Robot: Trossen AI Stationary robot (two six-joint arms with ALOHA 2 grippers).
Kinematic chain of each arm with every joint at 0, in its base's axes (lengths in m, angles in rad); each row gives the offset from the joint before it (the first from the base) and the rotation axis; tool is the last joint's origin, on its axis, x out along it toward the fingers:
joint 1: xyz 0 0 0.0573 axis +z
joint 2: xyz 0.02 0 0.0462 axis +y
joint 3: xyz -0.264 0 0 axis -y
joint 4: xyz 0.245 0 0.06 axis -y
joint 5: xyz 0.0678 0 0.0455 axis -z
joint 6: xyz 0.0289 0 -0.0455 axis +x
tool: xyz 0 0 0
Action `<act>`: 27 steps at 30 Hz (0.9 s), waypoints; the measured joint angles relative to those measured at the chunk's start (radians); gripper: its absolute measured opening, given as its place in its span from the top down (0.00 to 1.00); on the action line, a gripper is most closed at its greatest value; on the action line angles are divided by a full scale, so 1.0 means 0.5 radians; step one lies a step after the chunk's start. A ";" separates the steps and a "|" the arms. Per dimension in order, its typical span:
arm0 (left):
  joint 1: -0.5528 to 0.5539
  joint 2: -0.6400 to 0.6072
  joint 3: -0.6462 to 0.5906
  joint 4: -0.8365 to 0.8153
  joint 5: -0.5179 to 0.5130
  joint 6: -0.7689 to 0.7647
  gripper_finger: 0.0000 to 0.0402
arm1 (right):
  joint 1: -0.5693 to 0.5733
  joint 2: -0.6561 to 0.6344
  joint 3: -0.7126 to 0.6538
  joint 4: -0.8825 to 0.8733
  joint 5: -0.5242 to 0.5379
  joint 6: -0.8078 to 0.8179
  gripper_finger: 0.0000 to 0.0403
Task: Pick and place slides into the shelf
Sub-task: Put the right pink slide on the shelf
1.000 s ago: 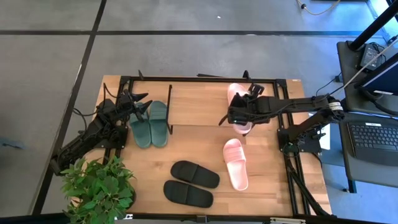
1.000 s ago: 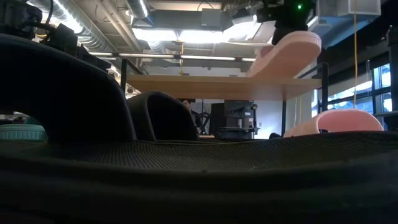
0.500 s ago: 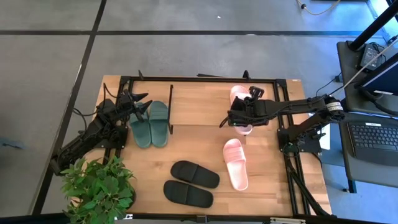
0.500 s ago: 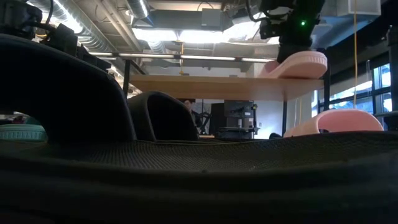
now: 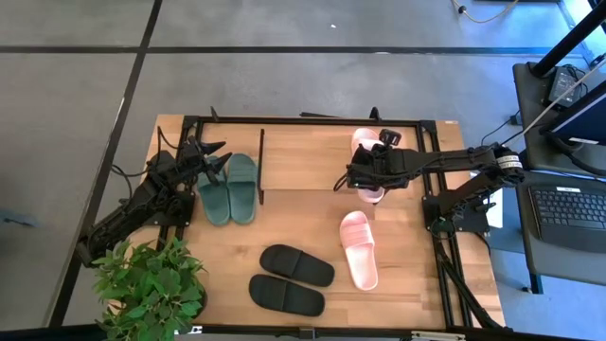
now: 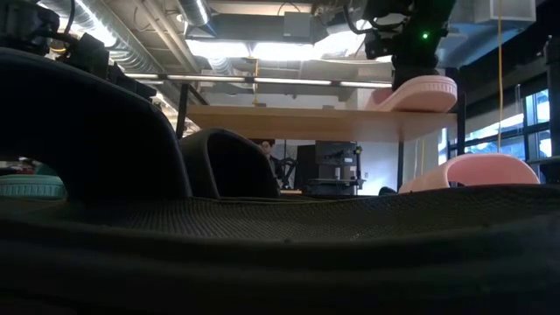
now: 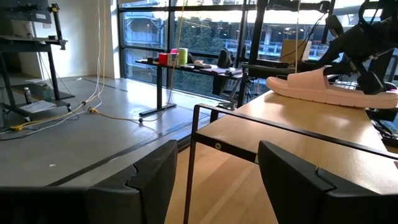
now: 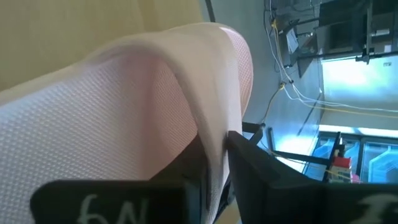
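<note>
Right claw (image 5: 371, 177) grips the pink slide (image 5: 363, 144) on the shelf (image 5: 303, 156); no legible writing.

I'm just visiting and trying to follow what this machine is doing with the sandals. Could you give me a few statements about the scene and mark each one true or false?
1. The right gripper is shut on a pink slide over the shelf board. True.
2. Both pink slides are on the shelf. False: the second pink slide lies on the table, in front of the shelf.
3. The black slides lie on the table near its front edge. True.
4. The left gripper holds a green slide. False: it is open and holds nothing; the green slides lie beside it.
5. A potted plant stands at the table's front left corner. True.
</note>
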 joint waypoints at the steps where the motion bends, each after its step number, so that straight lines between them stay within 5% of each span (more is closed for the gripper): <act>1: 0.000 0.000 0.000 0.000 0.000 0.000 0.46 | 0.000 0.000 0.000 0.002 0.000 -0.026 0.85; 27: 0.000 0.000 0.000 0.000 0.000 0.001 0.46 | 0.000 0.000 0.000 0.035 -0.001 -0.451 0.84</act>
